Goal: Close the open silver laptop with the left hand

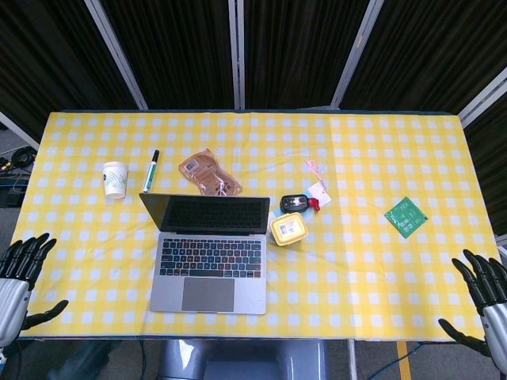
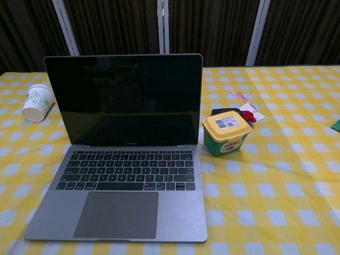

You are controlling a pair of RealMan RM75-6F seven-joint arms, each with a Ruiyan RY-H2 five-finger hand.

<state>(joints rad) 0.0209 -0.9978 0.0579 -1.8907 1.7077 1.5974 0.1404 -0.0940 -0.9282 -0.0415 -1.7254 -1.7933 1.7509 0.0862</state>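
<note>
The silver laptop (image 1: 211, 263) stands open near the table's front edge, left of centre, its dark screen (image 2: 125, 101) upright and facing me. The keyboard and trackpad (image 2: 117, 213) lie bare. My left hand (image 1: 22, 279) hovers at the table's front left corner, well left of the laptop, fingers spread and holding nothing. My right hand (image 1: 485, 299) hangs at the front right corner, fingers spread too, far from the laptop. Neither hand shows in the chest view.
A yellow-lidded green tub (image 1: 289, 229) sits just right of the laptop's hinge, with a black item (image 1: 295, 203) and a red-tagged trinket (image 1: 318, 190) behind it. A paper cup (image 1: 116, 179), a marker (image 1: 150, 172) and a snack bag (image 1: 208, 175) lie behind the screen. A green packet lies far right.
</note>
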